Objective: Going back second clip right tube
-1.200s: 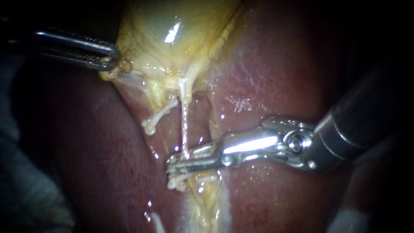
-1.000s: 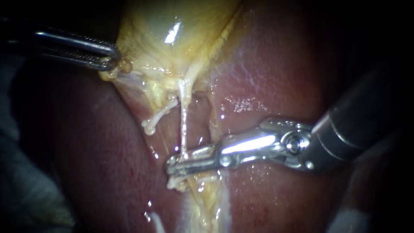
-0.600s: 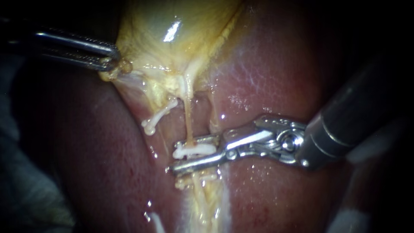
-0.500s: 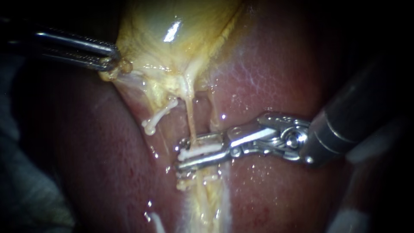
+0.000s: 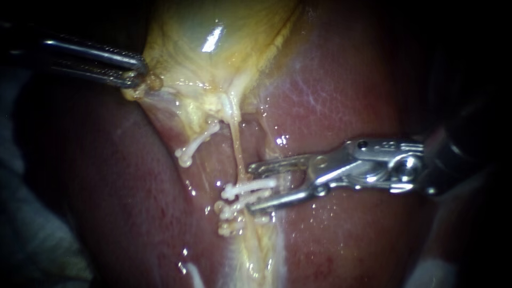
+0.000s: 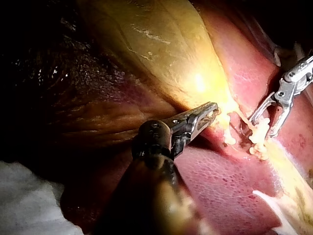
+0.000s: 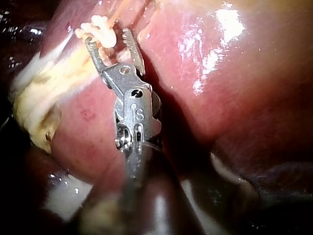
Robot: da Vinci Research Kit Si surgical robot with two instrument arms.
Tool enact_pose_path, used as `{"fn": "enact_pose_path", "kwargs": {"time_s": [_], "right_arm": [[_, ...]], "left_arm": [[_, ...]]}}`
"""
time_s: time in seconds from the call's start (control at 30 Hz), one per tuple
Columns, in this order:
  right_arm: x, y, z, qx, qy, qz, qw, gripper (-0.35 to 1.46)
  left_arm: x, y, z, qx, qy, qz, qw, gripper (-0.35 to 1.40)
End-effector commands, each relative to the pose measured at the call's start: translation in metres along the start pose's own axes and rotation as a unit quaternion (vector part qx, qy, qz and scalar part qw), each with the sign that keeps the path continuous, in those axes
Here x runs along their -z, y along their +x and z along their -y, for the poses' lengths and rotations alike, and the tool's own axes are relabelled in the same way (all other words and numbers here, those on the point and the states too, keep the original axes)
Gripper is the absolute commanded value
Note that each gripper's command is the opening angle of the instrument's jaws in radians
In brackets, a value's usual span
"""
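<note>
A thin pale right tube (image 5: 235, 145) runs down from the yellow gallbladder (image 5: 213, 48). A white clip (image 5: 246, 188) sits across it, with two more white clips (image 5: 229, 210) just below. My right instrument (image 5: 252, 188) comes in from the right; its jaws stand open, one above and one below the clip's right end. In the right wrist view those open jaws (image 7: 108, 41) sit just short of the clips (image 7: 98, 27). My left instrument (image 5: 136, 74) is shut on the gallbladder's lower left edge, as the left wrist view (image 6: 209, 115) also shows.
A short left tube stub (image 5: 194, 145) with a white knobbed end lies left of the right tube. Red-brown liver (image 5: 341, 96) surrounds the field on both sides. White gauze (image 6: 29, 200) lies beside my left instrument's shaft.
My right instrument's jaws were closed across the right tube, then opened, leaving a white clip on it, and drew back to the right. The left instrument has held still.
</note>
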Motion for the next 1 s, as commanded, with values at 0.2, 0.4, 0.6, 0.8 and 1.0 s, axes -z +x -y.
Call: {"fn": "enact_pose_path", "kwargs": {"time_s": [0.2, 0.4, 0.6, 0.8, 1.0], "right_arm": [[0.0039, 0.0014, 0.0018, 0.048, -0.012, 0.014, 0.9987, 0.45], [0.0062, 0.0019, 0.002, 0.065, -0.022, 0.014, 0.9976, 0.45], [0.0074, 0.0025, 0.0018, 0.073, -0.026, 0.013, 0.9969, 0.45], [0.0084, 0.0028, 0.0018, 0.082, -0.032, 0.013, 0.9961, 0.45], [0.0089, 0.003, 0.0017, 0.085, -0.034, 0.013, 0.9957, 0.45]], "left_arm": [[0.0, 0.0, 0.0, 0.0, 0.0, 0.0, 1.0, -0.35], [-0.0006, -0.0003, 0.0, -0.001, 0.002, -0.001, 1.0, -0.35], [-0.0024, -0.0011, 0.0007, -0.004, 0.004, -0.002, 1.0, -0.35], [-0.0055, -0.0018, 0.0017, -0.007, -0.004, 0.002, 1.0, -0.35], [-0.0074, -0.0022, 0.0024, -0.011, -0.008, 0.005, 0.9999, -0.35]]}}
